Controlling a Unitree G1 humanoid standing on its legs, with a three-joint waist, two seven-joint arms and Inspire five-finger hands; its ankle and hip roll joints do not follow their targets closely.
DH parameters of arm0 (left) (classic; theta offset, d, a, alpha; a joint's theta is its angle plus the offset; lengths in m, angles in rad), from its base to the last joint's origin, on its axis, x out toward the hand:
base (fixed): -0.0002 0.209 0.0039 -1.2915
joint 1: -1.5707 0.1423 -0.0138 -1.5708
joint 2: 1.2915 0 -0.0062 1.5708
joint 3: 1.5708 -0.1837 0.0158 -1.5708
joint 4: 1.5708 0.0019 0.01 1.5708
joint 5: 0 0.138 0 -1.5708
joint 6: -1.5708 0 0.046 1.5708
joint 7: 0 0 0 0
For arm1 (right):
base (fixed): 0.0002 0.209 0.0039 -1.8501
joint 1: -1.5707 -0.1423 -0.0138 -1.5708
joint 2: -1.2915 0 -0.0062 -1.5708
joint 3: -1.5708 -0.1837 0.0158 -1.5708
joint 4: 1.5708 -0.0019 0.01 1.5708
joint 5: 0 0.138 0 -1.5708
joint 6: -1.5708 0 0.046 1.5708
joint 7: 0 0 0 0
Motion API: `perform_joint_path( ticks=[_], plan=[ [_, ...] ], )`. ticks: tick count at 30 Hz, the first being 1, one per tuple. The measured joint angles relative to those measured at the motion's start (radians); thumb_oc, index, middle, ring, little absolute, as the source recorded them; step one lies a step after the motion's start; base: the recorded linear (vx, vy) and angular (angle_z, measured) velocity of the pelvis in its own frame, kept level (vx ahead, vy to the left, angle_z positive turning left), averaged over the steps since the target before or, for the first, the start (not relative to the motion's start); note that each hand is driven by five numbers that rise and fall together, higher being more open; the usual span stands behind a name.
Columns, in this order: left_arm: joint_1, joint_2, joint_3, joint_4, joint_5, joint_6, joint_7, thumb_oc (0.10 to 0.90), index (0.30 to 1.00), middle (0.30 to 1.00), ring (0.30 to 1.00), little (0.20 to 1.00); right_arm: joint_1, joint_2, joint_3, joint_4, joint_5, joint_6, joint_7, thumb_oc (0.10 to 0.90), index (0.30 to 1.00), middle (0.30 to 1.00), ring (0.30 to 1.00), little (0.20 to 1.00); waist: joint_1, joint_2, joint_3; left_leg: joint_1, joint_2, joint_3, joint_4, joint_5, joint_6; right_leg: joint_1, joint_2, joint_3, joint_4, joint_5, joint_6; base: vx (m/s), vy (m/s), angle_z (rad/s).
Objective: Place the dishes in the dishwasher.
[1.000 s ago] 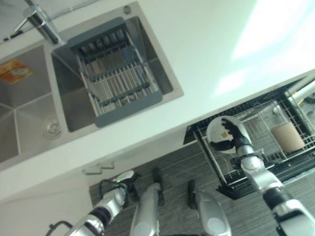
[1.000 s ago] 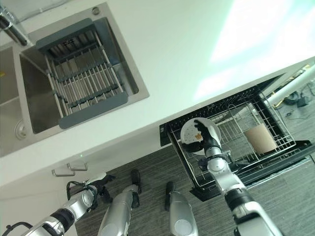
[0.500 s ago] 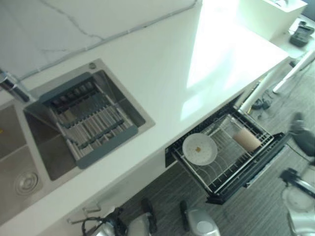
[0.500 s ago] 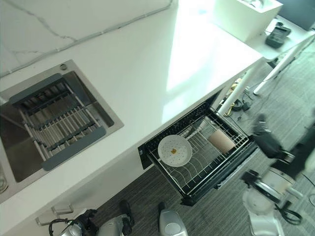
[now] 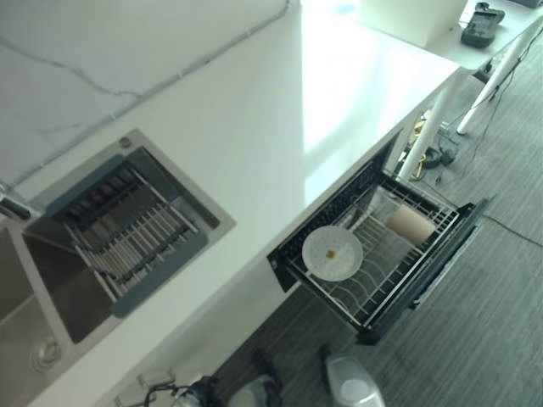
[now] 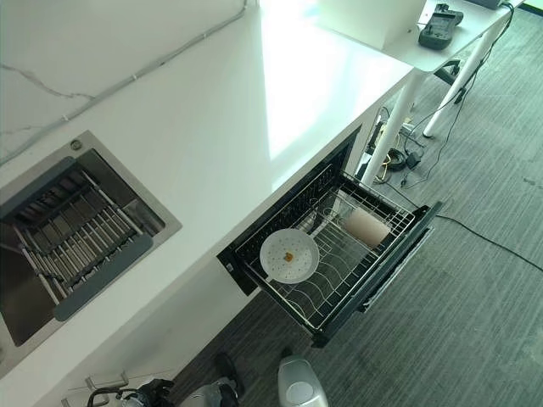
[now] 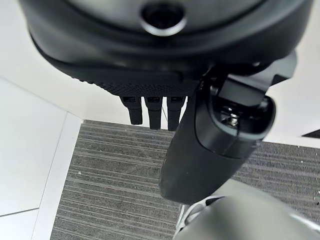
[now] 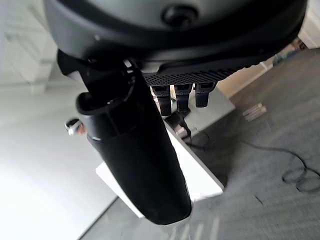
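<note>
judging the white plate (image 5: 333, 253) lying in the pulled-out dishwasher rack (image 5: 399, 284) beside a tan cup (image 5: 410, 225) as stiff, slick and breakable, we would pinch its rim, while our left hand (image 7: 160, 107) and right hand (image 8: 182, 95) hang with fingers relaxed, holding nothing.

A white plate (image 5: 333, 253) leans in the open dishwasher rack (image 5: 386, 284), a tan cup (image 5: 410, 224), probably, beside it.

no readable text, labels, numbers or signs anywhere, none legible on the white plate (image 5: 332, 252) in the dishwasher rack (image 5: 422, 270), none on the cup (image 5: 410, 225), none on the surface (image 5: 254, 127)
</note>
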Motion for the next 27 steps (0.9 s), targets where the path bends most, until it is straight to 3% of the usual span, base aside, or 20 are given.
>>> perform_joint_path(
  ticks=[1, 4, 7, 8, 9, 13, 23, 27],
  plan=[
    [-0.005, -0.005, 0.007, -0.009, -0.04, 0.0, 0.001, 0.8, 0.9, 0.9, 0.9, 0.9, -0.037, 0.001, 0.054, -0.005, 0.003, 0.019, 0.054, 0.8, 0.9, 0.9, 0.9, 0.9, 0.003, 0.02, 0.01, -0.014, 0.001, -0.002, -0.001, 0.0, 0.0, -0.009, -0.002, -0.011, -0.006, 0.003, 0.0, -0.07, 0.009, 0.22],
    [-0.002, -0.01, 0.07, -0.03, -0.135, -0.021, 0.002, 0.8, 0.9, 0.9, 0.9, 0.9, -0.095, 0.009, 0.105, -0.015, 0.02, 0.035, 0.114, 0.8, 0.9, 0.9, 0.9, 0.9, 0.048, 0.042, 0.033, -0.027, 0.001, -0.01, 0.002, -0.001, 0.002, -0.014, 0.0, -0.043, 0.004, 0.011, -0.007, -0.09, -0.014, 0.27],
    [0.022, -0.002, 0.143, -0.101, -0.191, -0.081, -0.002, 0.8, 0.9, 0.9, 0.9, 0.9, -0.126, 0.0, 0.163, -0.065, 0.015, 0.048, 0.16, 0.8, 0.9, 0.9, 0.9, 0.9, 0.104, 0.043, 0.091, -0.035, -0.007, -0.032, 0.019, 0.01, 0.007, -0.031, -0.012, -0.069, 0.068, -0.019, -0.013, -0.06, -0.031, 0.34],
    [0.034, 0.004, 0.16, -0.145, -0.215, -0.105, -0.004, 0.8, 0.9, 0.9, 0.9, 0.9, -0.131, -0.024, 0.202, -0.097, 0.01, 0.047, 0.18, 0.8, 0.9, 0.9, 0.9, 0.9, 0.106, 0.027, 0.122, -0.051, -0.002, -0.043, 0.036, 0.037, 0.005, -0.052, -0.023, -0.071, 0.103, -0.042, -0.017, -0.04, -0.041, 0.34],
    [0.038, 0.007, 0.169, -0.15, -0.225, -0.11, -0.01, 0.8, 0.9, 0.9, 0.9, 0.9, -0.155, -0.048, 0.239, -0.131, -0.021, 0.048, 0.213, 0.8, 0.9, 0.9, 0.9, 0.9, 0.119, 0.045, 0.127, -0.068, -0.002, -0.049, 0.041, 0.046, 0.006, -0.063, -0.019, -0.085, 0.119, -0.045, -0.018, -0.04, -0.079, 0.24],
    [0.031, 0.011, 0.181, -0.157, -0.222, -0.141, -0.015, 0.8, 0.9, 0.9, 0.9, 0.9, -0.247, -0.07, 0.372, -0.122, -0.05, 0.056, 0.238, 0.8, 0.9, 0.9, 0.9, 0.9, 0.158, 0.038, 0.147, -0.084, 0.003, -0.069, 0.069, 0.048, -0.007, -0.071, -0.025, -0.107, 0.156, -0.066, -0.035, 0.03, -0.079, 0.2],
    [0.062, 0.011, 0.217, -0.158, -0.213, -0.136, -0.066, 0.8, 0.9, 0.9, 0.9, 0.9, -0.245, -0.151, 0.399, -0.184, -0.171, 0.1, 0.275, 0.8, 0.9, 0.9, 0.9, 0.9, 0.202, 0.061, 0.173, -0.12, 0.027, -0.133, 0.17, 0.027, -0.042, -0.047, -0.007, -0.157, 0.202, -0.105, -0.082, 0.12, -0.033, 0.1],
    [0.084, 0.012, 0.219, -0.155, -0.175, -0.139, -0.086, 0.8, 0.9, 0.9, 0.9, 0.9, -0.244, -0.208, 0.4, -0.244, -0.249, 0.098, 0.311, 0.8, 0.9, 0.9, 0.9, 0.9, 0.233, 0.054, 0.184, -0.125, 0.016, -0.142, 0.193, 0.023, -0.042, -0.054, -0.025, -0.164, 0.248, -0.128, -0.083, 0.15, 0.013, 0.1]
  ],
)
